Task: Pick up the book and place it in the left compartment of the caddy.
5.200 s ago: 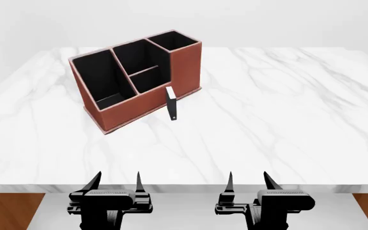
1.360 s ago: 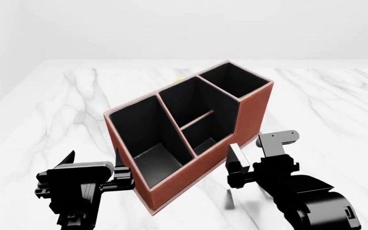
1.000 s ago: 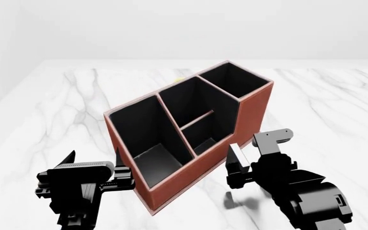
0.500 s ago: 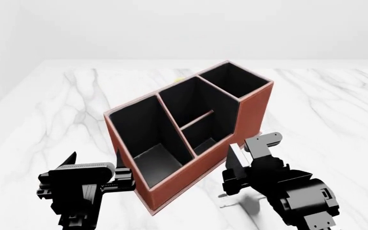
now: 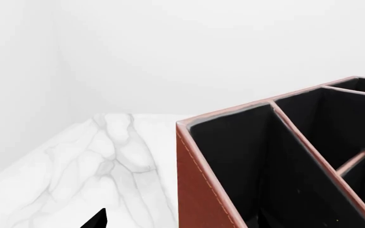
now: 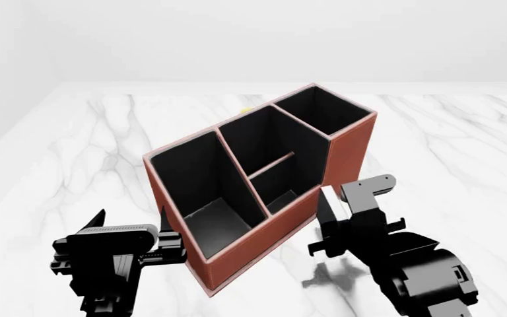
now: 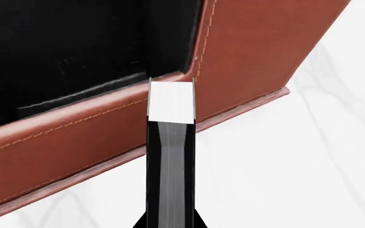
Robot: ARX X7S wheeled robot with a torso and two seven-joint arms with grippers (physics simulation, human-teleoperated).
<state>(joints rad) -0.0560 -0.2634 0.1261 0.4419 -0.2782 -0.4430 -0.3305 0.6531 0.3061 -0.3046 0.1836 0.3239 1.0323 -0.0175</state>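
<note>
The reddish-brown caddy [image 6: 352,153] stands at an angle on the marble table, black inside. Its long left compartment [image 6: 202,190] is the nearest section to my left gripper and holds nothing that I can see. My right gripper [image 6: 326,218] is shut on the small black book [image 6: 327,200], white page edges up. It holds the book upright just in front of the caddy's low front wall, above the table. In the right wrist view the book [image 7: 170,142] stands before that wall [image 7: 74,142]. My left gripper [image 6: 129,221] is open and empty beside the caddy's left end [image 5: 201,190].
The white marble table [image 6: 77,152] runs wide to the left and right of the caddy. A small yellow thing [image 6: 245,110] peeks out behind the caddy's back wall. The book's shadow [image 6: 324,277] lies on the table under my right gripper.
The right gripper, shut on the book, has lifted it off the table and brought it nearer the caddy's front wall. The left gripper has not moved.
</note>
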